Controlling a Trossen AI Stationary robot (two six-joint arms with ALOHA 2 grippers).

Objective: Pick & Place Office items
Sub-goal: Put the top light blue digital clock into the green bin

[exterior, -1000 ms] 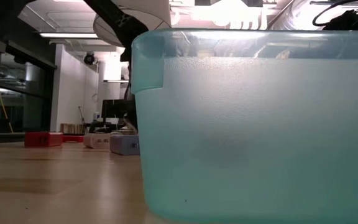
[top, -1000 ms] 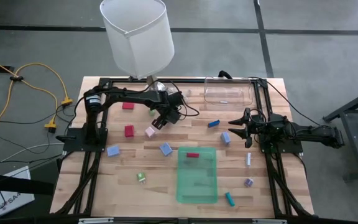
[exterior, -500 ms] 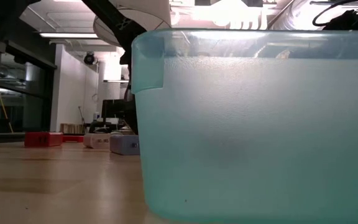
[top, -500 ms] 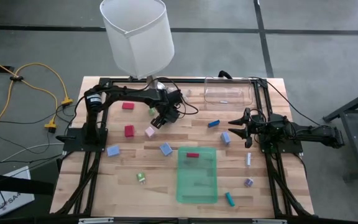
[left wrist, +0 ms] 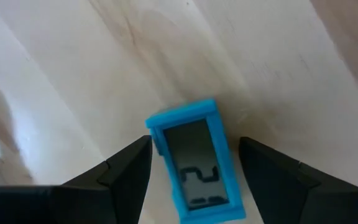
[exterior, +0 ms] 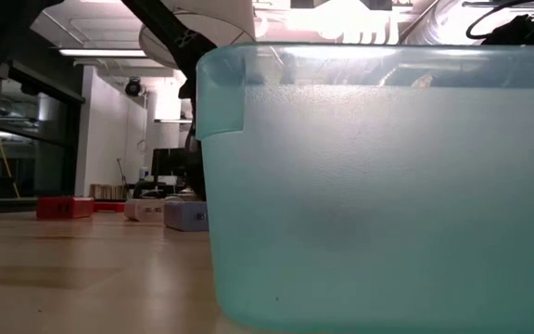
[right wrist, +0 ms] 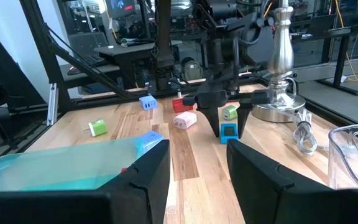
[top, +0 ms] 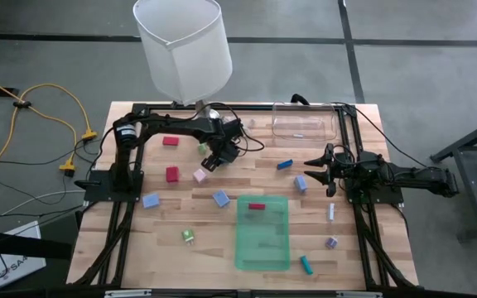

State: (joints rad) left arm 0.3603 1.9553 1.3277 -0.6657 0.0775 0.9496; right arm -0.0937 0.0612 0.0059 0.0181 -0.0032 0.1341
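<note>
A small blue piece with a grey window (left wrist: 196,171) lies on the wooden table. My left gripper (left wrist: 194,146) points down over it, open, one finger on either side; whether they touch it I cannot tell. The right wrist view shows this gripper (right wrist: 226,130) straddling the piece (right wrist: 229,132). In the high view the gripper (top: 212,162) hides the piece. A pink piece (top: 199,175) and a green one (top: 203,147) lie close by. My right gripper (top: 310,168) waits level at the table's right side, open and empty.
Other pieces lie scattered: red ones (top: 172,173), blue ones (top: 221,198), a teal one (top: 306,264). The green tray (top: 243,248) holds a red piece (top: 257,206). A clear container (top: 305,124) and a lamp with a white shade (top: 180,50) stand at the far edge.
My left gripper has settled slightly lower and turned a little over the blue piece.
</note>
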